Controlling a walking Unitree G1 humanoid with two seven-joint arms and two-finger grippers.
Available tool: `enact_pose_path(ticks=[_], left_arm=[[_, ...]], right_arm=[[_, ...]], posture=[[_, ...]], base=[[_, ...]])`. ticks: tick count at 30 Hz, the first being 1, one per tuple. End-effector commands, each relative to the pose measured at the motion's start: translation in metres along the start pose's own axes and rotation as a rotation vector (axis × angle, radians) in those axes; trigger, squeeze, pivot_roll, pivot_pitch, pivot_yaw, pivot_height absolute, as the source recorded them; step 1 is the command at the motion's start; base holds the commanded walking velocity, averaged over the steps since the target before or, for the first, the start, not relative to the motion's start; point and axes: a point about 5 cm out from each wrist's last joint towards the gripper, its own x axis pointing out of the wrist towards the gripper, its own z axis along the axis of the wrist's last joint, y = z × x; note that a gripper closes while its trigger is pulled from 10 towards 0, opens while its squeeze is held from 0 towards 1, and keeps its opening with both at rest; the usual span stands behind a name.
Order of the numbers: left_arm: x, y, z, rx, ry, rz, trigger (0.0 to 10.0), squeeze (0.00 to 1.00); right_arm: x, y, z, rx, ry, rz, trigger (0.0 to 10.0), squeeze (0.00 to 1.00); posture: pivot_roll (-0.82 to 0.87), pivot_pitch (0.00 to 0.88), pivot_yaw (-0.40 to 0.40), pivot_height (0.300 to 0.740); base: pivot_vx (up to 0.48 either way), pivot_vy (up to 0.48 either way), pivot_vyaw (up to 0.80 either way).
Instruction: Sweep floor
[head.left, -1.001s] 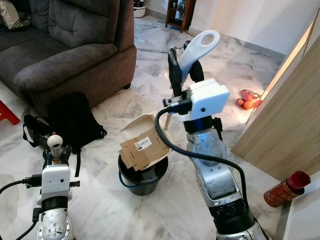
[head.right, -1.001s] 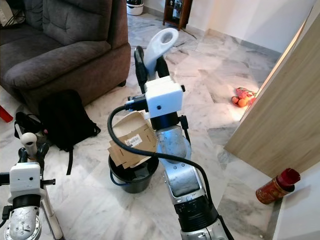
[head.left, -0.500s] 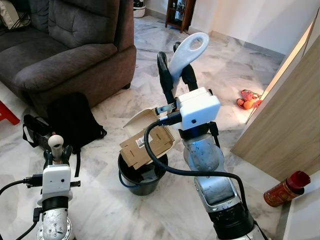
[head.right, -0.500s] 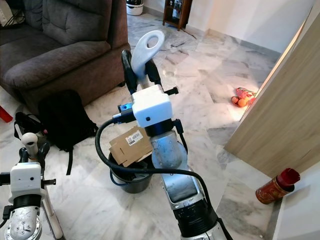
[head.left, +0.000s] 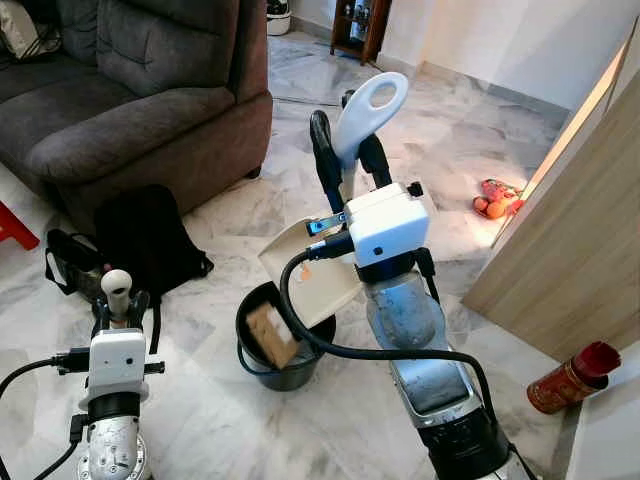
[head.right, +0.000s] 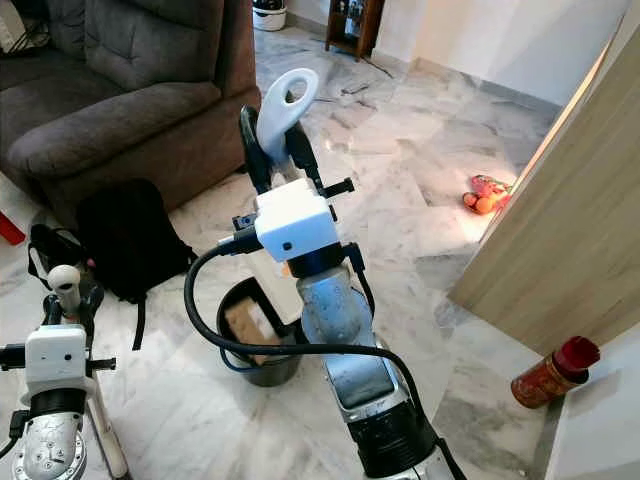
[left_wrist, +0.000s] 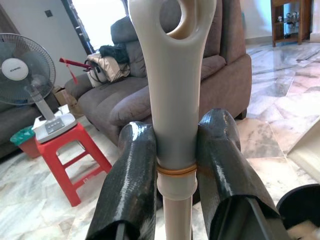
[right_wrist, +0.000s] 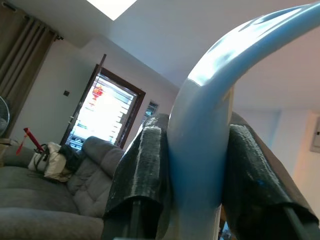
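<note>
The right gripper (head.left: 345, 160) is clamping the cream dustpan (head.left: 312, 268), tilted over the black bucket (head.left: 262, 360) holding cardboard (head.left: 272, 336), while the left gripper (left_wrist: 172, 170) is gripping the beige broom handle (left_wrist: 172, 90).

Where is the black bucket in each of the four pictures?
Left eye view: bucket low centre, beneath the tilted dustpan.
Right eye view: low, left of centre.
Left wrist view: rim at the corner.
Right wrist view: not seen.
Shared landmark: the grey sofa.

No legible text anywhere. Red bottle (head.left: 572, 378) has a label, cardboard piece (head.left: 272, 335) in the bucket too; both too small to read.
</note>
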Motion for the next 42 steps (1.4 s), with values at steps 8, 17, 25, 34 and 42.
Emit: enact_pose_path(ticks=[8,17,25,34,42], left_arm=[[0.003,-0.003,0.008,0.019,-0.053,-0.017,10.0,0.00],[0.002,-0.005,0.007,0.011,-0.049,-0.031,10.0,0.00],[0.002,-0.009,0.006,-0.001,-0.039,-0.061,10.0,0.00],[0.000,-0.011,0.004,-0.012,-0.026,-0.089,10.0,0.00],[-0.004,-0.011,0.002,-0.016,-0.016,-0.097,10.0,0.00]], right_arm=[[0.011,-0.018,0.007,-0.127,-0.060,-0.066,10.0,0.00],[0.008,-0.052,-0.021,-0.268,0.033,-0.136,10.0,0.00],[-0.025,-0.078,-0.068,-0.392,0.229,-0.149,10.0,0.00],[-0.064,-0.086,-0.102,-0.389,0.417,-0.150,10.0,0.00],[-0.093,-0.095,-0.123,-0.309,0.568,-0.231,10.0,0.00]], posture=[[0.18,0.095,-0.118,0.740],[0.17,0.101,-0.117,0.740],[0.17,0.109,-0.114,0.740],[0.17,0.102,-0.110,0.740],[0.18,0.090,-0.106,0.740]], base=[[0.000,0.000,0.00],[0.000,0.000,0.00],[0.000,0.000,0.00],[0.000,0.000,0.00],[0.000,0.000,0.00]])
